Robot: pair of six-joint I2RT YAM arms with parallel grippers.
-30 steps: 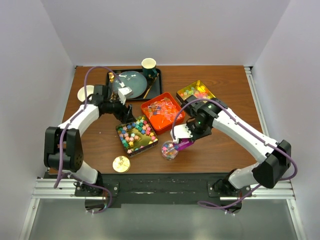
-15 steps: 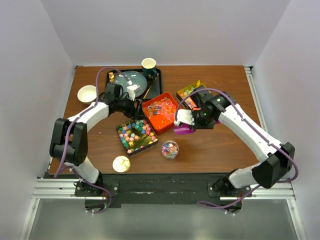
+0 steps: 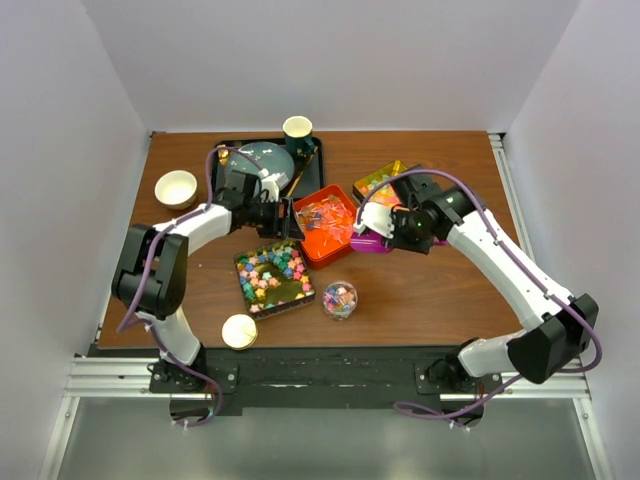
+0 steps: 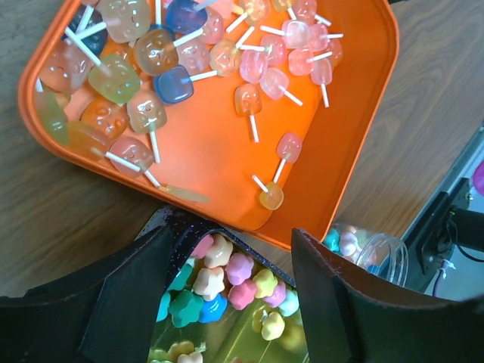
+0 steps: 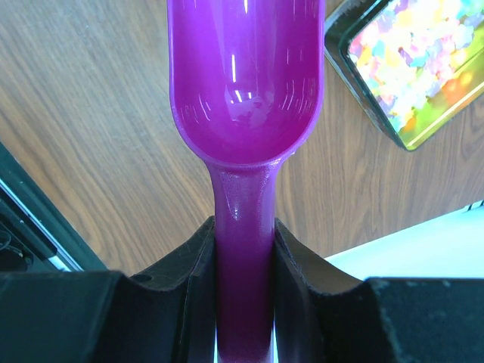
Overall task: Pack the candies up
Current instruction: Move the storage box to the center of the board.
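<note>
The wooden table carries three open containers set close together. The orange tray of lollipops is seen at the middle. A tin of pastel candies lies just nearer the arm bases, and a second tin of multicoloured cubes lies beyond the tray on the right. A small clear jar, already partly filled, stands beside the pastel tin on the near side.

The purple scoop is gripped by its handle in the right claw, whose jaws are closed snugly on it. Its bowl is seen to be empty. Its long axis runs straight out from the claw over bare wood. The cube tin lies ahead and off to one side of the bowl, and the orange tray just beyond its tip. The right arm is judged the nearer one for a refill there, after a small turn of the scoop.

The left claw is held wide open with nothing in it. The far corner of the pastel tin lies below, between its fingers.
</note>
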